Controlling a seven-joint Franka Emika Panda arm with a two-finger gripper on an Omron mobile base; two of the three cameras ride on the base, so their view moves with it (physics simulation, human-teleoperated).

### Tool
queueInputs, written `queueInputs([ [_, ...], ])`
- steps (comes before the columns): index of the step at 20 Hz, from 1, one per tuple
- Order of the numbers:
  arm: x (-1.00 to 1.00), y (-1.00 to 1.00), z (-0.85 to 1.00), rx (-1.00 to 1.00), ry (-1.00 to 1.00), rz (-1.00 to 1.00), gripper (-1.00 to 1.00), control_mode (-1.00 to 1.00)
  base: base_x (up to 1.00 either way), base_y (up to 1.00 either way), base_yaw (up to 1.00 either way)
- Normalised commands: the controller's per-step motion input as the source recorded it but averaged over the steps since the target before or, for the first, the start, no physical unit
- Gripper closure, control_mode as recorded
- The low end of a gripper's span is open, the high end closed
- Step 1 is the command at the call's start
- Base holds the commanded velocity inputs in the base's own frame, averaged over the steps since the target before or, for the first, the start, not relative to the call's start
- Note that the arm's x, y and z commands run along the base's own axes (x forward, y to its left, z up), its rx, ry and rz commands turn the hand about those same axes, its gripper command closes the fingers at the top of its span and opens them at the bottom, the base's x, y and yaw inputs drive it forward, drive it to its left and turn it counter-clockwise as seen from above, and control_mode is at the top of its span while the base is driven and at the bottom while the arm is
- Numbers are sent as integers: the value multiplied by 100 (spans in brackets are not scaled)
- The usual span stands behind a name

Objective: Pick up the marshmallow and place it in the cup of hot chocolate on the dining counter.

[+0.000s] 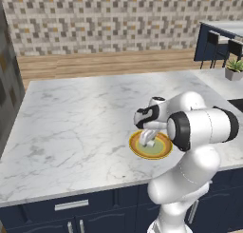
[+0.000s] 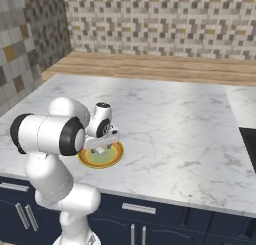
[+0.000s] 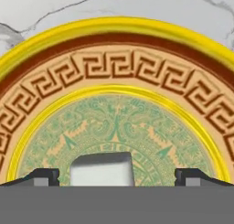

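Marshmallow lay on the plate, between the spread fingertips.
The gripper hung low over the plate on the marble counter, jaws wide apart, either side of the marshmallow, not closed on it.

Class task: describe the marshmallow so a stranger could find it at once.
On the white grey-veined marble counter lies a round yellow-rimmed plate with a green centre. The marshmallow, a small white soft block, sits on that centre between the open gripper's dark fingertips.
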Motion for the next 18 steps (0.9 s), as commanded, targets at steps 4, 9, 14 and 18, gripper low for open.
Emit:
queueInputs([
  [4,0,9,-42,0,0,3,100,-100,0,0,0],
  [9,-9,38,-36,-4,0,0,100,-100,0,0,0],
  [14,-44,51,-11,-2,-1,0,100,-100,0,0,0],
  [18,-89,8,57,4,-1,0,100,-100,0,0,0],
])
